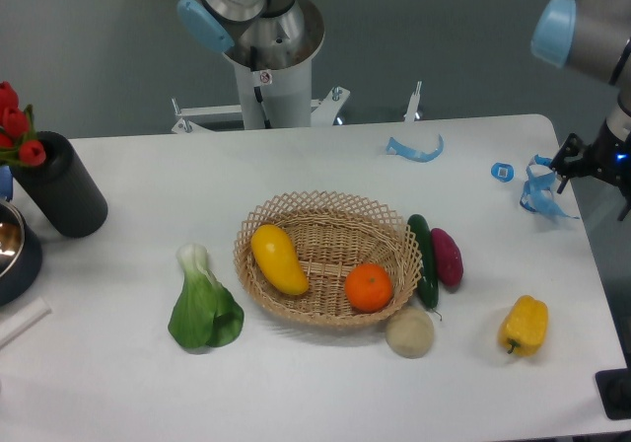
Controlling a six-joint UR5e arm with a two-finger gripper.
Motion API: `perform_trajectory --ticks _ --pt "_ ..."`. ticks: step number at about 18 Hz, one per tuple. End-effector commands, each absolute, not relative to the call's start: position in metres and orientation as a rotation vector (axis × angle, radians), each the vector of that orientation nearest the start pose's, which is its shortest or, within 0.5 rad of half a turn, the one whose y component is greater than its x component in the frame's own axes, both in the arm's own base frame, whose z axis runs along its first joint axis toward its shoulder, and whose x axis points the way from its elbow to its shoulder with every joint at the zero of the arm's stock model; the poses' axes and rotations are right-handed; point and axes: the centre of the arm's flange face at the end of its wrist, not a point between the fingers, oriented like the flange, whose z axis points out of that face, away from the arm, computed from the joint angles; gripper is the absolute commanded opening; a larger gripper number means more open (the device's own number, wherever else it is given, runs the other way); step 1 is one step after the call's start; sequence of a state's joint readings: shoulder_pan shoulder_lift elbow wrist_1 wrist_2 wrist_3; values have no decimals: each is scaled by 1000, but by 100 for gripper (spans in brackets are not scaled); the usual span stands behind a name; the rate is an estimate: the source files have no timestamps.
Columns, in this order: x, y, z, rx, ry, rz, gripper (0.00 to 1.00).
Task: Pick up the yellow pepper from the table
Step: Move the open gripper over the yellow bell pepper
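- Looking down from the fixed camera, we find the yellow pepper (524,326) lying on the table (325,393) near its front right corner, well apart from the gripper (570,158), which hangs at the table's right edge farther back.
- We see the gripper only as a small dark shape beside the arm (592,28), so we cannot tell whether its jaws are apart or together; nothing of the pepper is between them.
- We note the pepper is bright yellow, blocky and lobed, lying on its side with its stem end toward the front left; it touches nothing else.
- We see a pale round fruit (409,331) to the pepper's left, and beyond that a wicker basket (325,215) holding a long yellow fruit (279,258) and an orange (369,287).
- We see a green cucumber (425,258) and a purple vegetable (447,256) lying side by side just right of the basket.
- We see bok choy (204,306) lying left of the basket, and a dark vase (61,187) with red tulips (14,126) at the far left.
- We see blue plastic scraps (415,150) near the back edge.
- We spot a small label on the robot base (264,77), too small to read.
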State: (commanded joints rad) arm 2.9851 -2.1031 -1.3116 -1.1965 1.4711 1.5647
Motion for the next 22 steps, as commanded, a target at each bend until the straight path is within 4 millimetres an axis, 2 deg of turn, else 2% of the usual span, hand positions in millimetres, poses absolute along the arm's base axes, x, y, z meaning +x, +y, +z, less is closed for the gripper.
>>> perform_trajectory --ticks 3,6,11,14,17,18,19,22 --pt "-671 252 334 -3009 235 134 100" --pt "-671 258 326 -2928 218 131 100" --pt "-667 256 302 -2895 132 126 100" --pt "-670 268 285 -2895 150 102 100" --pt "-673 275 278 -2891 163 120 100" --pt "-672 284 274 -2888 158 123 100" --pt "-668 308 262 -2888 112 110 100" --pt "-675 320 247 -2876 78 158 100"
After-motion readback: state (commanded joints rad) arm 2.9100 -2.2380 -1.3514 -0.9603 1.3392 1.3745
